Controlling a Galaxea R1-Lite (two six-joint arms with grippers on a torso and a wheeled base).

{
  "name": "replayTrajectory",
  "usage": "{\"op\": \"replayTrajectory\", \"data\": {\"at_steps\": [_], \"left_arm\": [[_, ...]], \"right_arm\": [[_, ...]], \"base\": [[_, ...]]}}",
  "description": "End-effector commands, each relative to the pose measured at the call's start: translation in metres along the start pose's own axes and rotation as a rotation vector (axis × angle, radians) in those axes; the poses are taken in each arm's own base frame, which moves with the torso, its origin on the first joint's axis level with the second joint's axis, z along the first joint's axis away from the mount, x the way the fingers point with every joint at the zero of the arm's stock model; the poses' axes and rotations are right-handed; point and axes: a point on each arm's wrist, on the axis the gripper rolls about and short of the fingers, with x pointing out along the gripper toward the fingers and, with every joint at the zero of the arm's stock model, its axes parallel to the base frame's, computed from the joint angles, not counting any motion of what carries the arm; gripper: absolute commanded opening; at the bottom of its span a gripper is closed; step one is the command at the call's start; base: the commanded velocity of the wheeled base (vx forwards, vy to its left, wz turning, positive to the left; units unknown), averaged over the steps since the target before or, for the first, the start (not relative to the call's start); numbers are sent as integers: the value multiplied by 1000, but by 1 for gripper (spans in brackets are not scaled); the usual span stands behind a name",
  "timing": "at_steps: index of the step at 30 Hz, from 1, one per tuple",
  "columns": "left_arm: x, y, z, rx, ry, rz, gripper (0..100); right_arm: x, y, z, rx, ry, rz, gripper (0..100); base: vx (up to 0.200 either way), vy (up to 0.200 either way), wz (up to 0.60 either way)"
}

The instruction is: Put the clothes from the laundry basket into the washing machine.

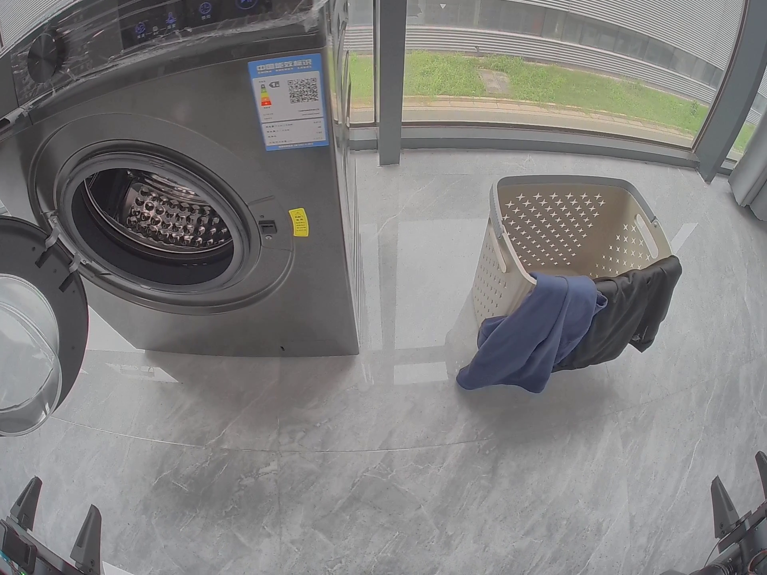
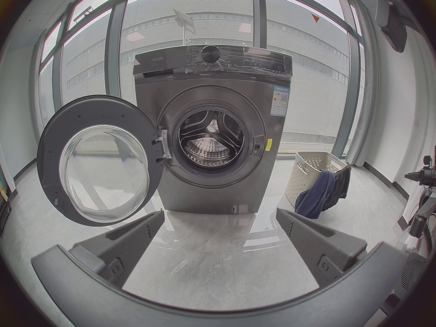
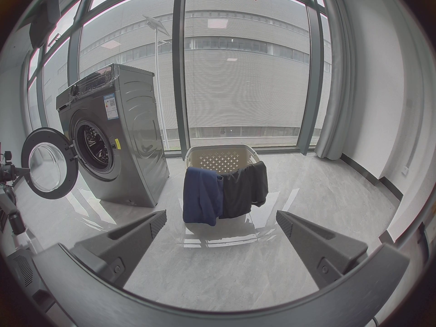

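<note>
Head view shows nothing loaded: blue garment [image 1: 534, 337] and black garment [image 1: 631, 307] hang over the laundry basket [image 1: 561, 181] rim, well apart from the washing machine [image 1: 307, 281]. Its door [image 1: 36, 345] stands open. Left gripper [image 1: 62, 497] and right gripper [image 1: 739, 473] are spread and empty.

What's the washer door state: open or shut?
Open. The door stands swung wide aside on its hinge, leaving the drum of the washing machine exposed.
</note>
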Motion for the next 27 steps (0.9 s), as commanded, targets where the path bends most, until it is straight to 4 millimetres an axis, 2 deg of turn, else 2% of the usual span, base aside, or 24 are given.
{"op": "replayTrajectory", "data": {"at_steps": [1,12,21,27], "left_arm": [[0,0,-5,-1,0,1,100],[0,0,-5,-1,0,1,100],[0,0,-5,-1,0,1,100],[0,0,-5,-1,0,1,100]], "right_arm": [[0,0,-3,0,-3,-1,100],[0,0,-3,0,-3,1,100],[0,0,-3,0,-3,1,100],[0,0,-3,0,-3,1,100]], "base": [[0,-200,0],[0,-200,0],[0,0,0],[0,-200,0]]}}
